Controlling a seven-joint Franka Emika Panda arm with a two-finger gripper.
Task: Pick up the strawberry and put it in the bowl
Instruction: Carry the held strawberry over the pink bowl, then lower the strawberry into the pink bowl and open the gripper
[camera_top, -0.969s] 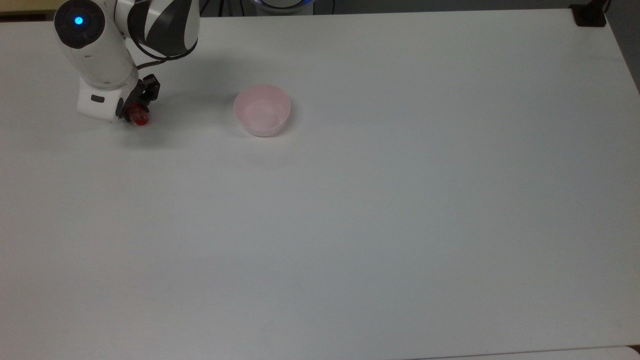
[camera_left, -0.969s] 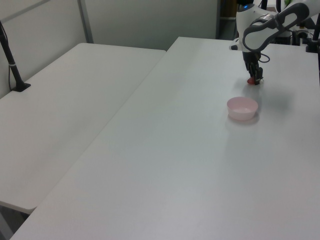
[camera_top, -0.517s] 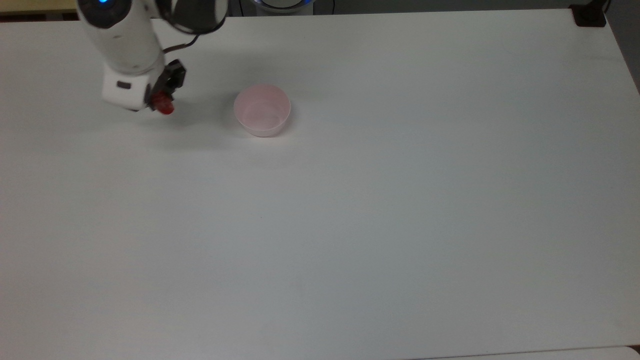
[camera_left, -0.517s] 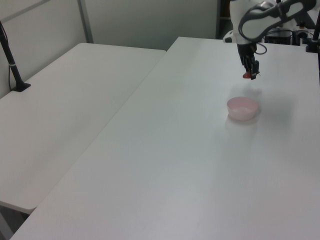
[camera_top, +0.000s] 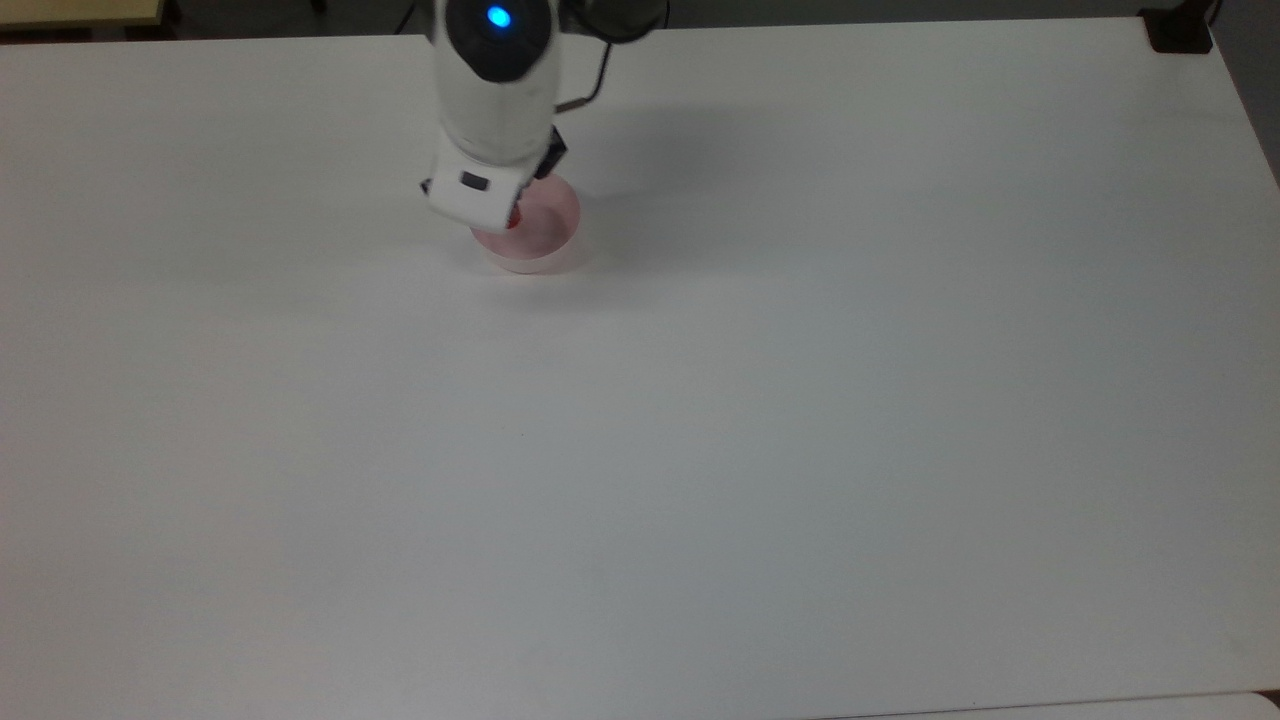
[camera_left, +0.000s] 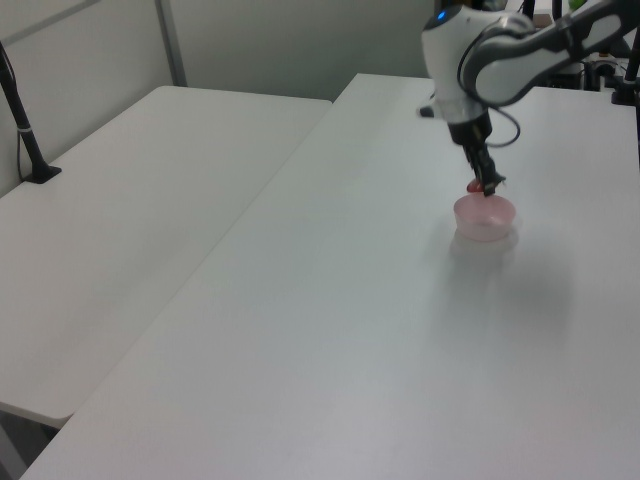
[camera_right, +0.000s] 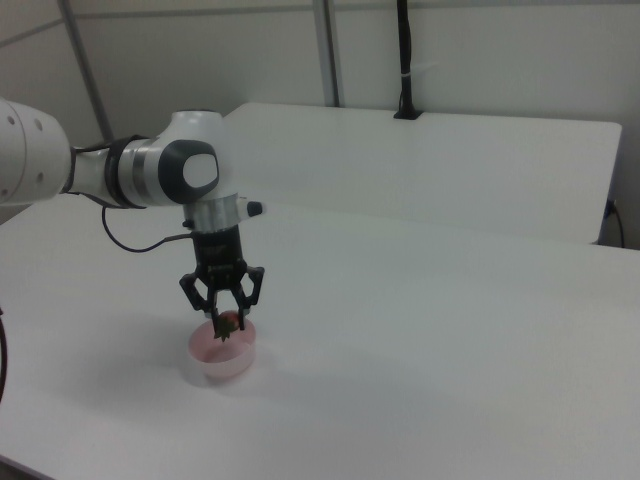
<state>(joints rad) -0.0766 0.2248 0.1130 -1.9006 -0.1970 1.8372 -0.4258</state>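
The pale pink bowl (camera_top: 548, 236) stands on the white table (camera_top: 700, 450), toward the far side in the top view. My gripper (camera_right: 228, 320) hangs straight down over the bowl (camera_right: 226, 358), shut on the red strawberry (camera_right: 228, 323), which sits just above the rim. In the left view the strawberry (camera_left: 475, 186) shows between the fingertips of the gripper (camera_left: 482, 185), over the far edge of the bowl (camera_left: 485, 219). From the top, my white hand covers the bowl's left part, and a sliver of the strawberry (camera_top: 513, 221) peeks out beneath it.
A second white table (camera_left: 130, 220) adjoins this one on the left view's left, with a black post (camera_left: 24, 128) clamped to it. A black clamp (camera_top: 1180, 30) sits at the table's far right corner in the top view.
My arm has carried the strawberry from the top view's left, off the table, to a spot over the bowl. The bowl has not moved.
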